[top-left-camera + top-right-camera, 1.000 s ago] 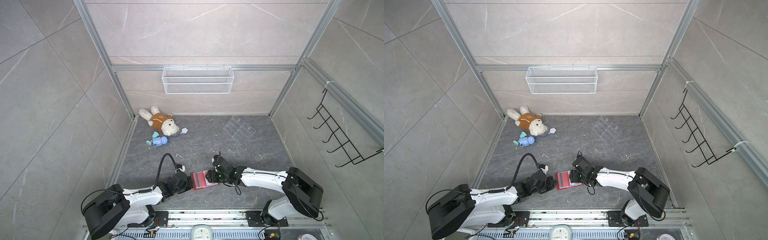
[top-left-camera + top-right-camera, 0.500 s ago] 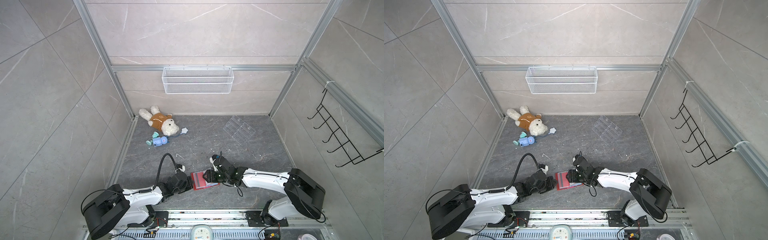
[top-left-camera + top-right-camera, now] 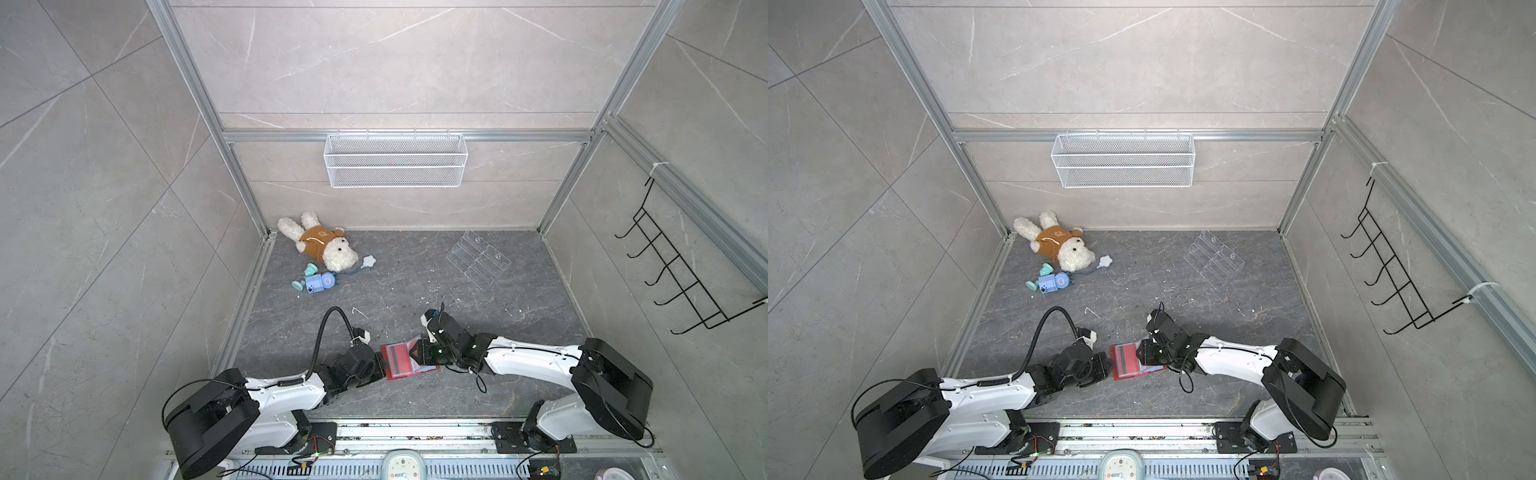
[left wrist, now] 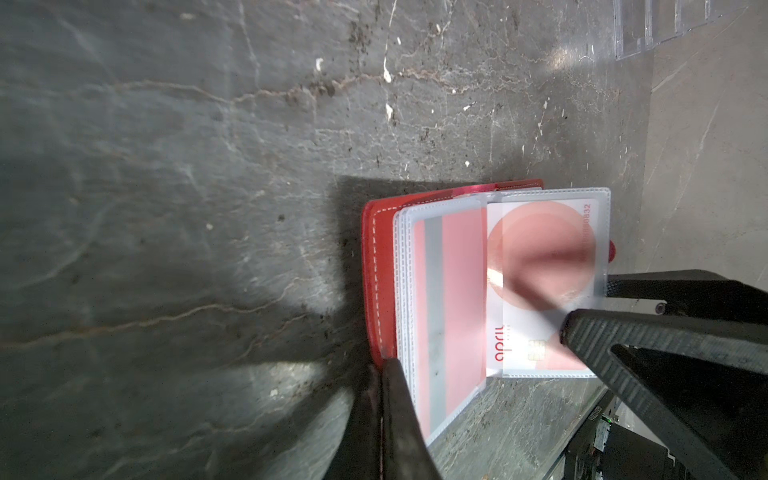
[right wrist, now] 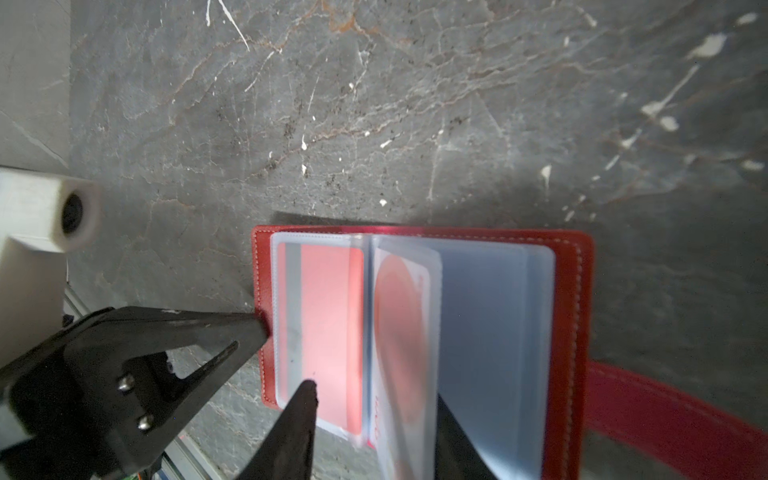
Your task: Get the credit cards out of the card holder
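The card holder (image 3: pixel 398 360) lies open on the bench (image 3: pixel 415 299) between the two arms, with credit cards (image 4: pixel 536 249) in its clear sleeves (image 5: pixel 490 316). The left end effector (image 4: pixel 384 386) is clamped together on the holder's red edge. The right end effector (image 5: pixel 376 399) has its fingers apart, straddling one raised sleeve with a card in it.

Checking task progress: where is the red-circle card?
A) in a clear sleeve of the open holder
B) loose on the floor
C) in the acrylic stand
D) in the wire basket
A: the red-circle card shows through a clear sleeve of the open card holder.
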Action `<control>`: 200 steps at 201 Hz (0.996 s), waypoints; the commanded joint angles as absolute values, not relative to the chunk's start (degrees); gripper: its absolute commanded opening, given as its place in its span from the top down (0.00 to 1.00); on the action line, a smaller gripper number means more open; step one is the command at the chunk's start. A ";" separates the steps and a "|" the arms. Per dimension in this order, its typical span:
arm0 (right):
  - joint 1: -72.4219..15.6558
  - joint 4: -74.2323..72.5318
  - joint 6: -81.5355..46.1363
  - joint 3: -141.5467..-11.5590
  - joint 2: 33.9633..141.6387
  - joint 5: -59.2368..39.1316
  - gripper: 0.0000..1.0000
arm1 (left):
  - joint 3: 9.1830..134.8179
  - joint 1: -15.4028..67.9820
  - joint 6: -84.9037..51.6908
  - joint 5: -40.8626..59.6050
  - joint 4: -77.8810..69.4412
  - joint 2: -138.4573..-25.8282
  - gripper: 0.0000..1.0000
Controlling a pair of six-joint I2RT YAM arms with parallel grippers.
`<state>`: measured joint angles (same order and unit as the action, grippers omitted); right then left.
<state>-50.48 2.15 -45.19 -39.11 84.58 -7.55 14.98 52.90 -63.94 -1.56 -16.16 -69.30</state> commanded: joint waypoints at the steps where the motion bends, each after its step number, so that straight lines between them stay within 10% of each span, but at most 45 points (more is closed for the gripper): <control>1: -50.32 4.75 -44.88 -40.25 83.57 -5.83 0.61 | 16.10 53.15 -61.97 -3.25 -14.95 -68.36 1.00; 200: -49.75 4.96 -47.39 -35.76 82.15 -2.99 0.85 | 21.77 49.05 -56.29 -4.46 -5.13 -67.36 0.89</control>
<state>-50.15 4.29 -46.54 -36.53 83.20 -4.14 19.81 49.56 -58.26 -2.92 -7.46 -68.64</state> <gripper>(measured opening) 0.154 0.067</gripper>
